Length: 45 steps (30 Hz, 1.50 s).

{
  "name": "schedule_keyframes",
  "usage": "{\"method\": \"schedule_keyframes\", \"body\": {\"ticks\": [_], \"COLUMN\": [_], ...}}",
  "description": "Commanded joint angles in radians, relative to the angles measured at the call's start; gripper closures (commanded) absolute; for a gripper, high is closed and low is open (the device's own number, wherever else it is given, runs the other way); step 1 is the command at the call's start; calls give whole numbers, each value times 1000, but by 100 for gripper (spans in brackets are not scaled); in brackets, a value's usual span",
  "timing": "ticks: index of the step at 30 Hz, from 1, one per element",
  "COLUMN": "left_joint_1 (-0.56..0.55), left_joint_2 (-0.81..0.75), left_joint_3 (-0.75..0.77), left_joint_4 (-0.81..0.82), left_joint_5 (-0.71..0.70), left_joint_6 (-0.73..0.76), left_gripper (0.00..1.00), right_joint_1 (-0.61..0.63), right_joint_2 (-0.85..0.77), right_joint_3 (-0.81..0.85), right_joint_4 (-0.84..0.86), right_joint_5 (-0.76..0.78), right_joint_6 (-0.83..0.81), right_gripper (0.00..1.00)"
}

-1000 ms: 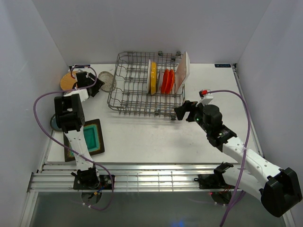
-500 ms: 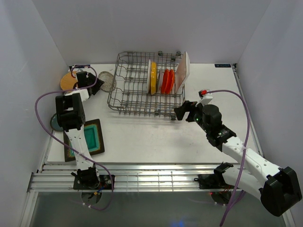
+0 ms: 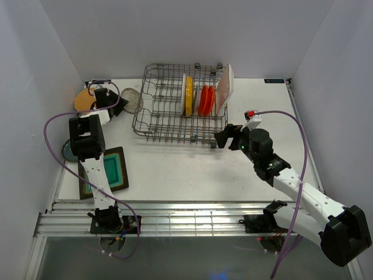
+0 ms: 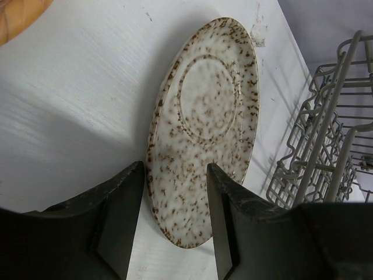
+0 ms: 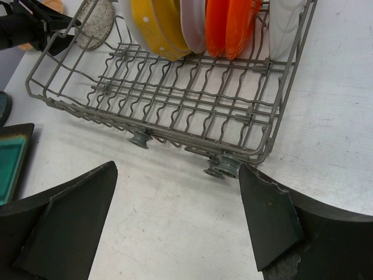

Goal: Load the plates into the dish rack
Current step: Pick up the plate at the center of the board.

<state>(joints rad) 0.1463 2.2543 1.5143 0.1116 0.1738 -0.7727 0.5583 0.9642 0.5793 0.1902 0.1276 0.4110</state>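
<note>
Straddling speckled plate (image 4: 215,99) rim, lower centre: left gripper (image 4: 175,169), jaws part-spread, apparently set for an edge pinch. Right gripper (image 5: 176,169): spread wide, empty, waiting below dish rack (image 5: 145,126).

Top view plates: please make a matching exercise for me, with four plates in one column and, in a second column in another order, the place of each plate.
Plates
1. yellow plate
2. speckled plate
3. square teal plate
4. wooden plate

Places
A. near left part of the table
B. upright in the dish rack
C. far left corner of the table
D. on the table, just beside the rack's left end

Pairs: 1-B, 2-D, 3-A, 4-C
</note>
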Motion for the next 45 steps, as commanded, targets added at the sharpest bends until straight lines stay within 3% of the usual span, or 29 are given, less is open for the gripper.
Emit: {"method": "schedule_keyframes", "body": {"ticks": [1, 11, 23, 45], "left_joint_1": [-7, -7, 12, 142], "left_joint_2": [19, 28, 25, -235], "left_joint_3": [26, 37, 41, -193], "left_joint_4": [-41, -62, -89, 43], "left_joint_5": [18, 18, 47, 154], "left_joint_6": [1, 0, -23, -161], "left_gripper": [42, 54, 99, 100], "right_joint_1": [-1, -1, -1, -1], "right_joint_2": [-2, -1, 2, -1], "right_joint_3": [42, 42, 44, 44], "right_joint_4": [48, 46, 46, 46], "right_joint_5": [0, -5, -5, -13], "right_joint_6": [-11, -11, -11, -11], "right_gripper": [10, 10, 10, 10]}}
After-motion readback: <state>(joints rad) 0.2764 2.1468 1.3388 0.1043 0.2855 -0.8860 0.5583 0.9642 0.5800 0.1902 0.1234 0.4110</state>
